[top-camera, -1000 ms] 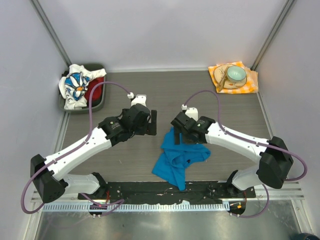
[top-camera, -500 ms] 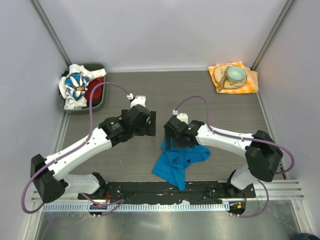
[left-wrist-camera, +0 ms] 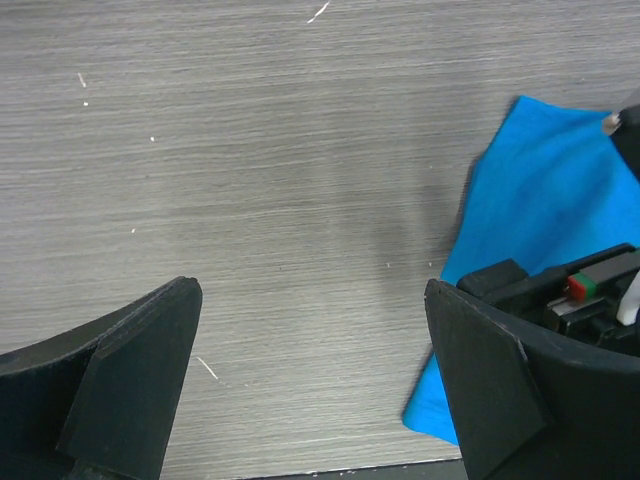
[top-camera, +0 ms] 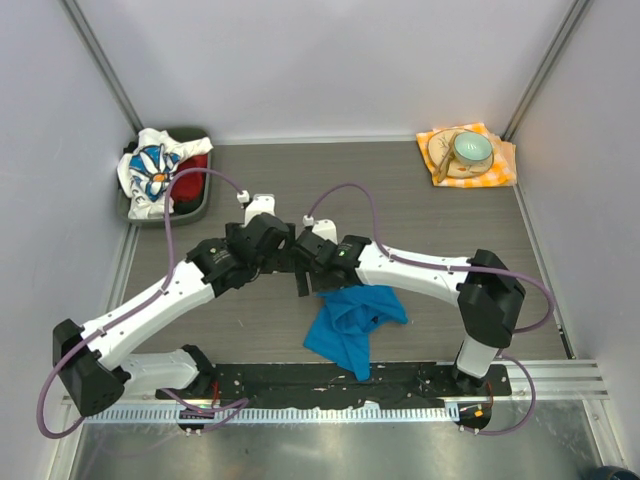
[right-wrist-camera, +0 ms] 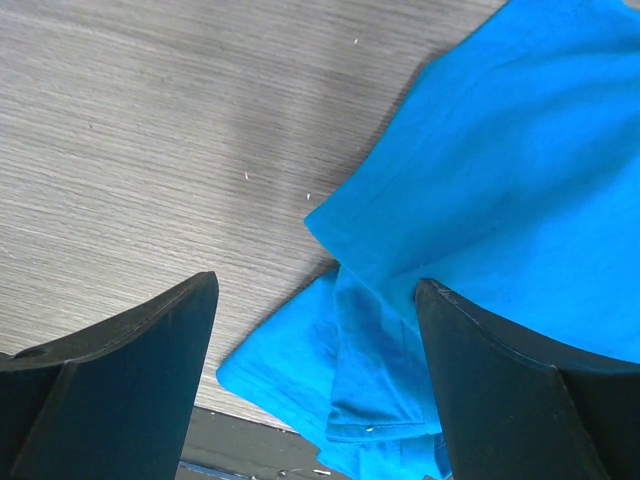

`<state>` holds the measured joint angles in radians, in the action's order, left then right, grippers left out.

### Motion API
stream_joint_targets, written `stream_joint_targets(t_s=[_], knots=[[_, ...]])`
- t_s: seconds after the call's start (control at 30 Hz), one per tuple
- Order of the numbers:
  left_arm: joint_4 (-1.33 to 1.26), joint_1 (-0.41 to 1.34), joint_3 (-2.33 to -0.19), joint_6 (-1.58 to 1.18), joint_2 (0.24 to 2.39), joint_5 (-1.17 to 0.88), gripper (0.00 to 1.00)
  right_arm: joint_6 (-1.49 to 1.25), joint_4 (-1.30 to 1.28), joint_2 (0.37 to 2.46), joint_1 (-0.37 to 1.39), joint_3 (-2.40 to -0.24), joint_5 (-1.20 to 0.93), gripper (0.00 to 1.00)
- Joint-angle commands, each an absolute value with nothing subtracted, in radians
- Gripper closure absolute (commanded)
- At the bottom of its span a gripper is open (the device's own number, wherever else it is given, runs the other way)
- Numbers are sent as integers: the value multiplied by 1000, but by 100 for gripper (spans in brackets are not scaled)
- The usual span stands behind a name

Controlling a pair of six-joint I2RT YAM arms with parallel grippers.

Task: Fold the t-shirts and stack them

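Well apart: blue t-shirt (top-camera: 345, 325), checked napkin (top-camera: 505, 166)

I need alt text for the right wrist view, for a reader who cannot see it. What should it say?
A crumpled blue t-shirt lies on a grey wood-grain table, filling the right and lower part of the view. The right gripper hangs open above its left edge, a black jaw in each bottom corner, holding nothing.
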<state>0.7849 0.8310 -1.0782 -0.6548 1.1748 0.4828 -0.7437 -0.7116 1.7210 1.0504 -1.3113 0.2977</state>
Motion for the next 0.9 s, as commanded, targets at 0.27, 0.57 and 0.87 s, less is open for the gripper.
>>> stream_joint_targets(t_s=[0.27,0.57,0.87], knots=[[736,779,-1029,-699,1077,482,0,-744,-709,1778,1066,-1281,362,26],[710,778,-1017,-712,1101,449,0,-724,-798,1764,1066,-1262,492,25],[701,778,-1022,-704,1117,449,0,-719,-779,1812,1068,-1250,488,36]])
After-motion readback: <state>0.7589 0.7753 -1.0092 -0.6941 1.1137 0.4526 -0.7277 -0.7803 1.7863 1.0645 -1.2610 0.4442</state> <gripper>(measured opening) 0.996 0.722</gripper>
